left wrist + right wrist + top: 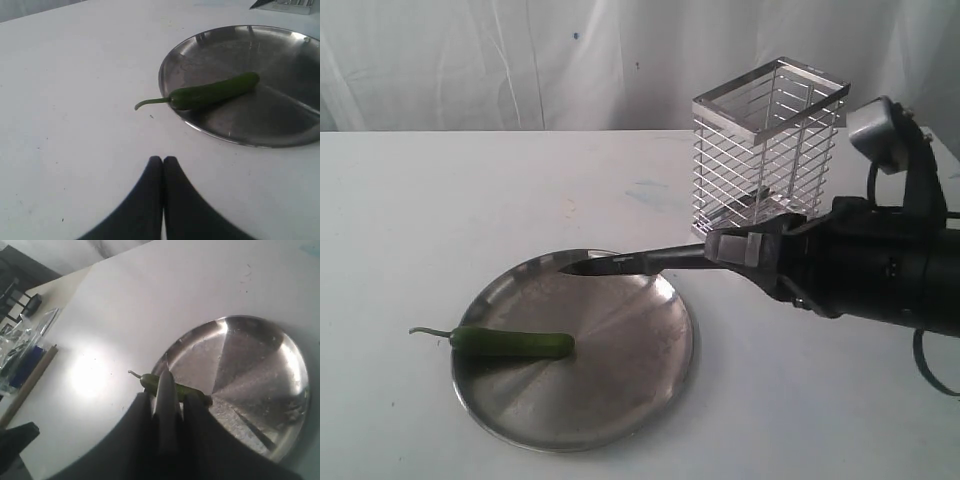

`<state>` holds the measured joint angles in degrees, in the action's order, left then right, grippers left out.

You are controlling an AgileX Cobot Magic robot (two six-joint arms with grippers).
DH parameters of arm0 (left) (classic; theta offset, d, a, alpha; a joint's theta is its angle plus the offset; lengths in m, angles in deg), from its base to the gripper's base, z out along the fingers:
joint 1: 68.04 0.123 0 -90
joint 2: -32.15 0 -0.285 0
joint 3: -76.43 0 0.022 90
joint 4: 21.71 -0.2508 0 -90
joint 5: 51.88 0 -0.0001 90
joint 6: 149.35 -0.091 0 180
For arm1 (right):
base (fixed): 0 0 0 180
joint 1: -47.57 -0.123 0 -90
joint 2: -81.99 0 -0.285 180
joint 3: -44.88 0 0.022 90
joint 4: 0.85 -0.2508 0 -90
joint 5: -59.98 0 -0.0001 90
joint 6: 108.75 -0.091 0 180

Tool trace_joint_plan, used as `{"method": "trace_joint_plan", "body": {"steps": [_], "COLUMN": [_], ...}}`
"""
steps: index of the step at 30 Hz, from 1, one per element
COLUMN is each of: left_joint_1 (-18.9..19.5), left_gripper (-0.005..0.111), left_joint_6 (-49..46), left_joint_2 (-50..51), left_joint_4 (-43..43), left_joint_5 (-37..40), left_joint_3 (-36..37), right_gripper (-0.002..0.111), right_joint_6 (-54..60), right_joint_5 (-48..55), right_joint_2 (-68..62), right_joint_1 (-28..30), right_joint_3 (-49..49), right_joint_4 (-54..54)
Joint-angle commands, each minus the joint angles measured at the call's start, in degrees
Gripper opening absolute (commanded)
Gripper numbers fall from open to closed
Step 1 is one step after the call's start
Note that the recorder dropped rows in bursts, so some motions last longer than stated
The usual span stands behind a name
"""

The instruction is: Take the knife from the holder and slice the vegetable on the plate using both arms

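- A white counter [410, 200] fills the scene, and behind it we see pale draped cloth [470, 60] as a backdrop.
- We find the knife [638, 262] out of the holder, lying roughly level in the air above the far part of the plate, its dark tip pointing toward the left of the exterior view.
- We see the right pincer [725, 250] clamped on the knife's black handle; in the right wrist view the two fingers [142, 415] press the handle from both sides, with the blade running out between them over the chili.
- We see the vegetable [510, 343], a glossy green chili, lying on the near left part of the plate, its thin curved stem reaching out past the rim over the counter.
- The plate [650, 360] rests flat on the counter, just in front of the holder.
- The holder [768, 150] stands upright behind the right arm [880, 275]; we make out a dark shape low inside it but cannot tell what it is.
- We see the left pincer [163, 165] closed on nothing, fingertips touching, poised above bare counter near the chili's stem, apart from the plate.
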<state>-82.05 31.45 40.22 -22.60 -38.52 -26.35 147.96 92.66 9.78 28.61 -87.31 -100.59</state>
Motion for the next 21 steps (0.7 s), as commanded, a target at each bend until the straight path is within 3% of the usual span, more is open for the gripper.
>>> {"method": "trace_joint_plan", "body": {"steps": [1, 5, 11, 17, 21], "left_joint_1": [0.2, 0.2, 0.2, 0.2, 0.2], "left_gripper": [0.0, 0.0, 0.0, 0.0, 0.0], "left_joint_6": [0.42, 0.42, 0.42, 0.42, 0.42], "left_joint_2": [-0.29, -0.29, -0.29, -0.29, -0.29], "left_joint_4": [0.2, 0.2, 0.2, 0.2, 0.2], "left_joint_5": [-0.06, -0.06, -0.06, -0.06, -0.06], "left_joint_3": [0.0, 0.0, 0.0, 0.0, 0.0], "right_gripper": [0.0, 0.0, 0.0, 0.0, 0.0], "right_joint_6": [4.77, 4.03, 4.72, 8.13, 8.13], "right_joint_5": [-1.29, -3.14, -14.2, -14.51, -25.78], "right_joint_2": [0.71, 5.22, 16.95, 29.23, 30.72], "right_joint_1": [-0.56, -3.55, -9.89, -15.02, -15.32], "right_joint_3": [-0.18, -0.83, -0.83, -1.84, 0.05], "right_joint_4": [9.12, 19.8, 26.5, 35.62, 47.14]}}
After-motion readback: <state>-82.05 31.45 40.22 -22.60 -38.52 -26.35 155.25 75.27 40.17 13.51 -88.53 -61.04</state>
